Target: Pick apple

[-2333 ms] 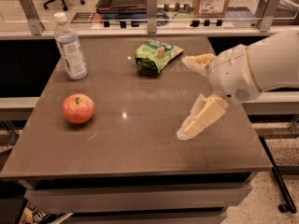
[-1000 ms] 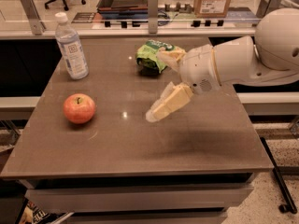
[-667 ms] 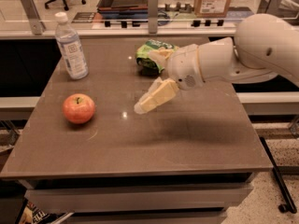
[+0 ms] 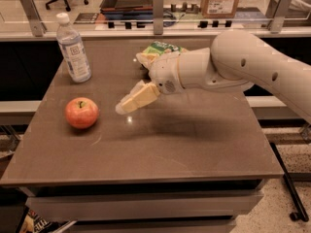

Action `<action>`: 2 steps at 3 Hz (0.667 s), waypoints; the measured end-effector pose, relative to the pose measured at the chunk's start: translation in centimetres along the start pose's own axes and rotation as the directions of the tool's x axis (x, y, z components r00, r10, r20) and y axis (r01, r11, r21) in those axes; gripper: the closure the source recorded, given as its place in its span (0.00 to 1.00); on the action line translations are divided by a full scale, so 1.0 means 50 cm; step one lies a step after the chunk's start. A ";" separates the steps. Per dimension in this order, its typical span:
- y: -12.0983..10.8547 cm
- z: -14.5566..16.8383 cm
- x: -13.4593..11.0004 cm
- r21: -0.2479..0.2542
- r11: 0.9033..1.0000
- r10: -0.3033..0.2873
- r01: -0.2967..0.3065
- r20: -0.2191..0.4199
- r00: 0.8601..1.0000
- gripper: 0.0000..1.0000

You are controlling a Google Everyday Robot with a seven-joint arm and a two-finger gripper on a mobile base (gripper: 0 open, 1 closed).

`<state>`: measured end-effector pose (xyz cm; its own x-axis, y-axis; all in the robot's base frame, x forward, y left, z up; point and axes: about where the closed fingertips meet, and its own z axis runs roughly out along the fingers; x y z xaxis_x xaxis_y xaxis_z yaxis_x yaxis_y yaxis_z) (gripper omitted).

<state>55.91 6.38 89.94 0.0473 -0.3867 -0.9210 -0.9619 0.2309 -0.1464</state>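
The apple (image 4: 81, 112), red-orange with a yellowish patch at its stem, sits upright on the left side of the brown table (image 4: 194, 140). My gripper (image 4: 129, 84) hovers above the table's middle, to the right of the apple and a short way from it. Its two cream fingers are spread apart with nothing between them. The lower finger (image 4: 137, 98) points left and down towards the apple. The white arm reaches in from the right.
A clear water bottle (image 4: 73, 47) stands at the back left, behind the apple. A green snack bag (image 4: 163, 48) lies at the back middle, partly hidden by the gripper. A counter with a glass rail runs behind the table.
The gripper has moved left across the table, from the right side to the middle, closing on the apple. It now covers part of the green bag. The apple and bottle have not moved.
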 end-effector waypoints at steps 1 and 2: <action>0.004 0.061 -0.024 0.014 1.000 -0.023 0.023 0.048 0.999 0.00; 0.032 0.122 -0.044 -0.006 0.998 -0.058 0.059 0.085 0.995 0.00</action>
<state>55.88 13.03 89.53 0.1255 -0.3222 -0.9383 -0.9592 0.2023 -0.1977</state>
